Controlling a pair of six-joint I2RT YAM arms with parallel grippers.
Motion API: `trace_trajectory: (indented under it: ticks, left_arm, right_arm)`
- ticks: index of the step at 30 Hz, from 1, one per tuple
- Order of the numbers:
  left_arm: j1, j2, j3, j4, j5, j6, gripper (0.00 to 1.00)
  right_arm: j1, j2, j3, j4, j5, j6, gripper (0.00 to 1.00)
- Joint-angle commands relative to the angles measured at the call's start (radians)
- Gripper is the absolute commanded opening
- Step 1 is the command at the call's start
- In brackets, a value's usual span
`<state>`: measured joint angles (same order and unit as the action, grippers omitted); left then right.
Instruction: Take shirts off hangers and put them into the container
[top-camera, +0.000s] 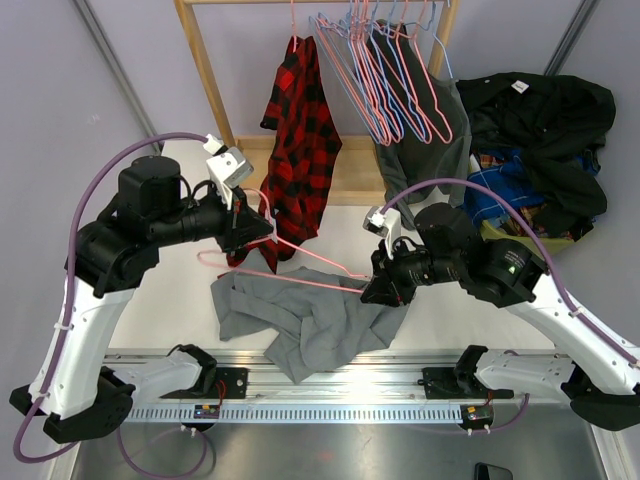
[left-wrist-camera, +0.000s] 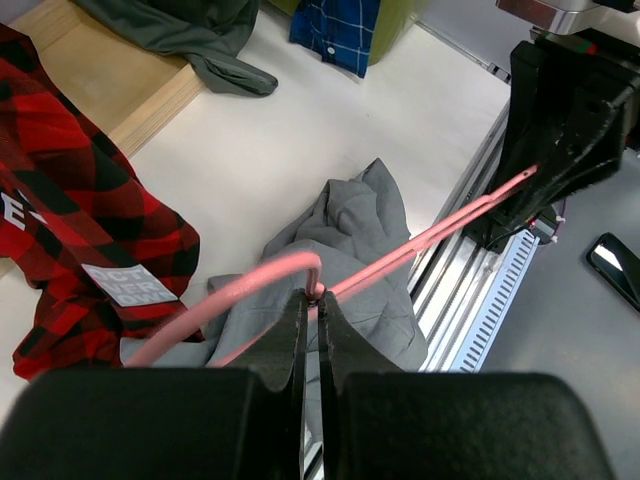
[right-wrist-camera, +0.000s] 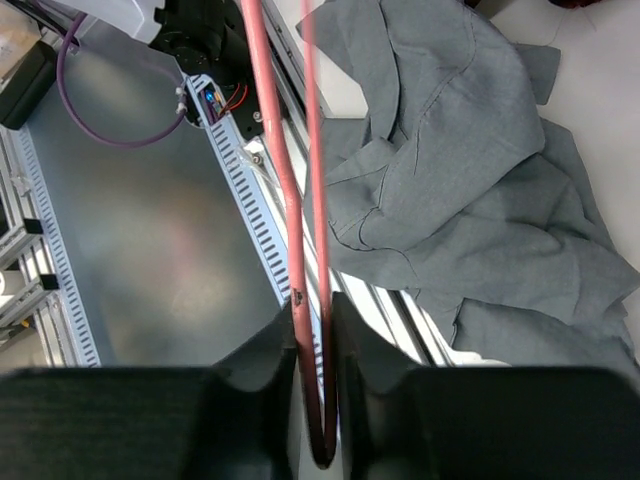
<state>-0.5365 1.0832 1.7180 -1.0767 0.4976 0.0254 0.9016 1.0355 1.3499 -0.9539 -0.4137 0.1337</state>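
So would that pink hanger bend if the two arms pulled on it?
Probably springy rather than rigid: the pink hanger is thin wire, so it may flex between the two pairs of jaws pinching it. Likely light too: narrow pinches alone hold it up. Its smooth-looking coating might let it twist or slip.
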Motion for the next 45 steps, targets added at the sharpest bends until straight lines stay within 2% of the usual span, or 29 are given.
trace_trajectory:
  ticks: [1, 2, 5, 6, 7, 9, 10, 14, 18, 19, 22, 23, 26, 29, 34, 39, 45]
  left_arm:
    - [-0.003, 0.006, 0.032, 0.035, 0.033, -0.007, 0.00]
    - [-0.003, 0.004, 0.029, 0.034, 0.030, -0.007, 0.00]
    - [-0.003, -0.005, 0.026, 0.035, 0.015, -0.010, 0.01]
    - [-0.003, -0.006, 0.028, 0.037, 0.001, -0.016, 0.13]
    - [-0.003, -0.011, 0.028, 0.037, -0.040, -0.021, 0.52]
    - [-0.003, -0.020, 0.020, 0.047, -0.079, -0.021, 0.77]
    - [-0.003, -0.035, 0.014, 0.057, -0.121, -0.048, 0.97]
    - [-0.003, -0.123, -0.030, 0.176, -0.267, -0.108, 0.99]
    - [-0.003, -0.270, -0.109, 0.335, -0.493, -0.189, 0.99]
    - [-0.005, -0.307, -0.162, 0.371, -0.596, -0.205, 0.99]
    - [-0.003, -0.460, -0.254, 0.501, -0.735, -0.252, 0.99]
    - [-0.003, -0.532, -0.312, 0.547, -0.754, -0.262, 0.99]
    - [-0.003, -0.598, -0.394, 0.554, -0.786, -0.288, 0.99]
    - [-0.003, -0.635, -0.425, 0.491, -0.791, -0.323, 0.99]
    - [-0.003, -0.666, -0.498, 0.428, -0.766, -0.364, 0.99]
    - [-0.003, -0.684, -0.549, 0.426, -0.732, -0.389, 0.99]
    - [-0.003, -0.687, -0.561, 0.426, -0.722, -0.386, 0.99]
  right_arm:
    - [0.006, -0.006, 0.006, 0.043, -0.014, 0.010, 0.20]
    - [0.006, -0.006, 0.006, 0.047, -0.010, 0.012, 0.03]
    - [0.006, -0.012, 0.002, 0.058, 0.007, 0.014, 0.00]
    - [0.005, -0.011, 0.000, 0.060, 0.003, 0.014, 0.00]
    - [0.006, -0.009, 0.000, 0.061, 0.000, 0.014, 0.00]
    - [0.005, -0.009, 0.000, 0.063, -0.004, 0.012, 0.00]
    - [0.006, -0.011, -0.003, 0.063, -0.004, 0.014, 0.00]
    - [0.006, -0.012, -0.008, 0.072, 0.001, 0.014, 0.00]
    - [0.005, -0.022, -0.008, 0.073, 0.035, 0.018, 0.00]
    - [0.006, -0.029, -0.008, 0.078, 0.085, 0.023, 0.00]
    - [0.005, -0.092, -0.021, 0.139, 0.215, 0.044, 0.00]
    - [0.006, -0.147, -0.047, 0.206, 0.248, 0.049, 0.00]
    - [0.006, -0.284, -0.124, 0.356, 0.390, 0.073, 0.00]
    - [0.006, -0.376, -0.175, 0.428, 0.576, 0.084, 0.00]
    - [0.006, -0.425, -0.221, 0.440, 0.832, 0.106, 0.00]
    - [0.006, -0.338, -0.196, 0.399, 0.964, 0.147, 0.00]
    - [0.005, -0.154, -0.167, 0.518, 0.989, 0.121, 0.00]
